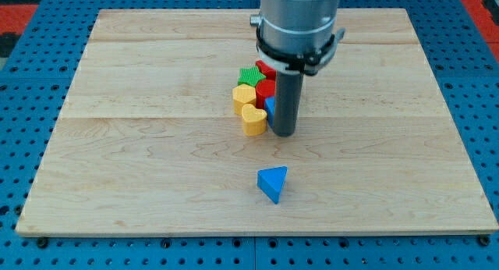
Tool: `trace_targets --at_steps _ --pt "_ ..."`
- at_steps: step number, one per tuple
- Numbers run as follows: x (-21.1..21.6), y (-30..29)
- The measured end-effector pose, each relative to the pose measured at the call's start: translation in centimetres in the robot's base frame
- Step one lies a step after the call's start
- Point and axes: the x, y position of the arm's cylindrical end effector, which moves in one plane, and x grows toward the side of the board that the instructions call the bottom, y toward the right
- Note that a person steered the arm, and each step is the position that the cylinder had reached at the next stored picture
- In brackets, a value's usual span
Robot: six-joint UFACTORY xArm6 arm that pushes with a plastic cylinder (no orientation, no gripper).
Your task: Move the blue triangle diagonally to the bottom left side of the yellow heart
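The blue triangle (274,182) lies alone on the wooden board (140,145), toward the view's bottom centre. The yellow heart (253,119) sits at the lower left of a tight cluster above it. My tip (283,133) stands on the board just right of the yellow heart, touching or nearly touching the cluster, and about sixty pixels above the blue triangle. The rod hides part of the cluster's right side.
The cluster also holds a yellow block (244,97), a green block (249,74), red blocks (266,87) and a blue block (270,106) partly hidden by the rod. A blue pegboard (31,246) surrounds the board.
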Motion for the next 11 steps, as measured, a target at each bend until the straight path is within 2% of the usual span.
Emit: trace_targets --at_steps 1,2,3,4,5,6,7,8,9,10,11 --pt "1.4 1.9" --pt "4.3 6.1" --pt "7.1 5.5" --pt "10.0 1.3" --pt "10.1 -4.1" --pt "10.8 -4.6" --pt "10.6 -7.9" --pt "7.5 -11.2" --pt "5.8 -10.6" --pt "8.9 -12.8" --pt "6.9 -16.5"
